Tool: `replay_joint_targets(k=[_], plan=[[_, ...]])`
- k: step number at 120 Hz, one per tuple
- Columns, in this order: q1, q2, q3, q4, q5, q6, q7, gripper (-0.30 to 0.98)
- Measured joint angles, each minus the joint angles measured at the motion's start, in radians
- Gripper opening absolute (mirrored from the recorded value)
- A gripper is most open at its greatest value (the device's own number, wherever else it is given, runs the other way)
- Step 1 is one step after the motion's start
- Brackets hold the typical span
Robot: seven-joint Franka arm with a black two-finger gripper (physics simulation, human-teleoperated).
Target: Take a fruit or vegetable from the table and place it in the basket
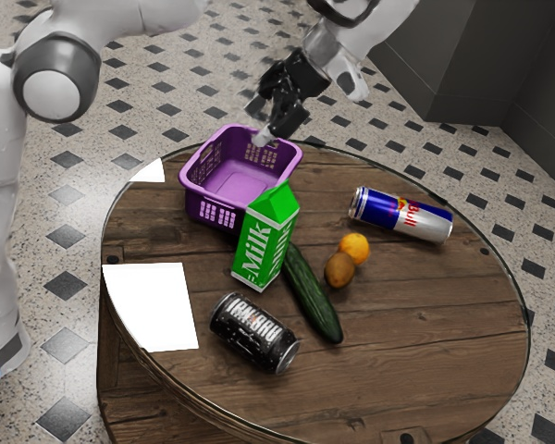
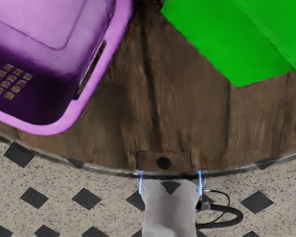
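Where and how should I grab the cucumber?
From above, across the narrow width of the cucumber, probably on the half away from the milk carton: it is long and lies flat, and its other half has the carton and kiwi close by.

A purple basket with a perforated wall sits on a brown wooden bench, near a bright green carton but apart from it. Beyond the bench's curved edge lies a speckled floor with dark diamonds, beside a pale robot base.
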Motion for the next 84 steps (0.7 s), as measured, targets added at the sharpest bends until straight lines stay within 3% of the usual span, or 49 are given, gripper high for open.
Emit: replay_joint_targets(k=[16, 36, 50, 70, 84], plan=[[0.006, 0.009, 0.006, -0.066, 0.022, 0.355, -0.001, 0.69], [0.028, 0.012, 0.004, -0.046, 0.008, 0.563, -0.004, 0.69], [0.017, 0.019, 0.002, -0.079, -0.055, 0.646, -0.017, 0.69], [0.017, 0.069, 0.008, -0.232, -0.238, 0.795, -0.067, 0.69], [0.016, 0.082, 0.015, -0.282, -0.248, 0.822, -0.108, 0.69]])
